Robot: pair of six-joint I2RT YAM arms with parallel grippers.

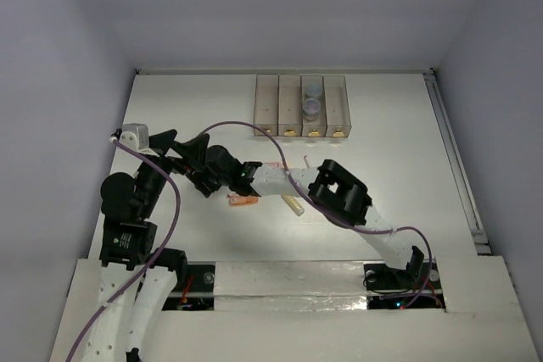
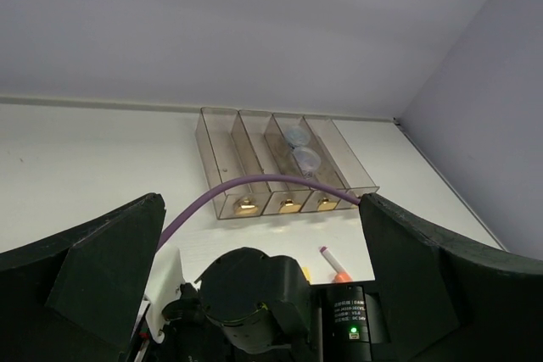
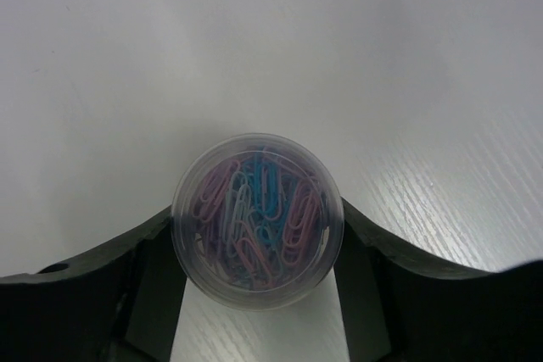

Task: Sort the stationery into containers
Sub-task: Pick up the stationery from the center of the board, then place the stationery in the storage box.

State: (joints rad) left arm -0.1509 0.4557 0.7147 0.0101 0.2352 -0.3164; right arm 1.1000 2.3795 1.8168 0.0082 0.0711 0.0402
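Four joined translucent bins point(image 1: 268, 108) stand at the back of the table and also show in the left wrist view point(image 2: 222, 158). The third bin holds two round bluish tubs point(image 1: 311, 97). My right gripper point(image 3: 257, 219) is shut on a third tub, a clear round one of coloured paper clips point(image 3: 257, 201), above the white table. My left gripper point(image 2: 260, 201) is open and empty, with the right arm's black wrist point(image 2: 254, 303) just in front of it. An orange marker point(image 1: 243, 202) and a pale yellow one point(image 1: 293, 205) lie under the right arm. A white, pink-tipped marker point(image 2: 333, 264) lies nearby.
The two arms cross closely at the middle left of the table point(image 1: 212, 167). A purple cable point(image 1: 246, 127) arcs over them. Grey walls close in the table on the left, back and right. A rail point(image 1: 454, 158) runs along the right edge.
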